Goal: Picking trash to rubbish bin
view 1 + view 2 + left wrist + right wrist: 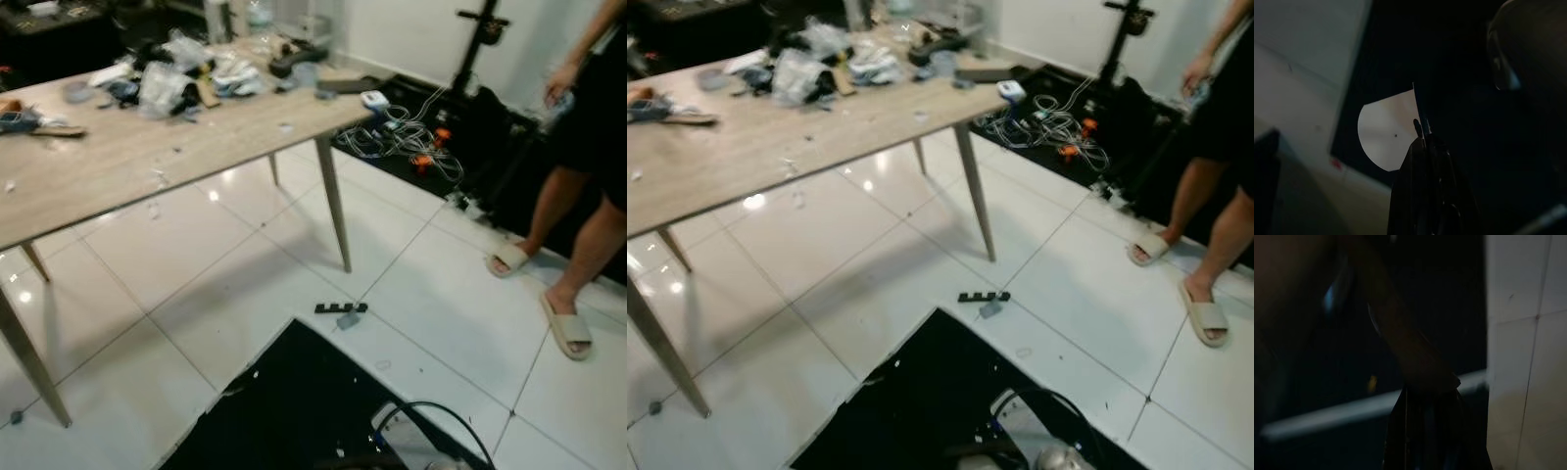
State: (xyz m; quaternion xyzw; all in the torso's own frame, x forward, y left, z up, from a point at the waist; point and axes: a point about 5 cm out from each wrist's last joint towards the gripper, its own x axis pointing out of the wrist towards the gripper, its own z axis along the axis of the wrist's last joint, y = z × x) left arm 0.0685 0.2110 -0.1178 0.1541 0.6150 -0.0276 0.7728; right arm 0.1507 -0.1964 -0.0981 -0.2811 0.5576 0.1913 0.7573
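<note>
- The left gripper [1422,142] is hanging low in shadow, its two black fingers lying pressed together, the jaws closed with no gap showing between them and a thin white piece held at their tips.
- The right gripper [1425,401] is hanging in deep shade too; its dark fingers are making one blurred mass, and how the jaws stand is too murky to tell.
- Both arms are idling down at the robot's sides.

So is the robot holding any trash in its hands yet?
Yes, a thin white piece seems held. The left gripper looks shut on it; the right gripper is too dark to tell.
</note>
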